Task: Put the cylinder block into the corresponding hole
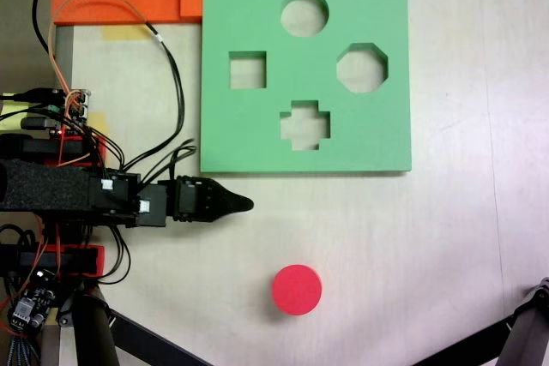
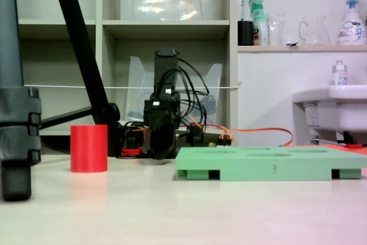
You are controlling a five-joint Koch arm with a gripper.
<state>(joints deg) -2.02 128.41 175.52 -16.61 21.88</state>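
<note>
One red cylinder block [image 1: 297, 290] stands untouched on the table to the right of the gripper [image 1: 247, 204], whose jaws look closed and empty, so unopened they could topple it short of the circular hole [image 1: 304, 13].

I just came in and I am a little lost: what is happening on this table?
A small robot arm is about to sort shapes. Its gripper holds nothing, beside the green foam board. The red cylinder block stands alone on the table, untouched. The round hole on the board's far side is empty.
</note>
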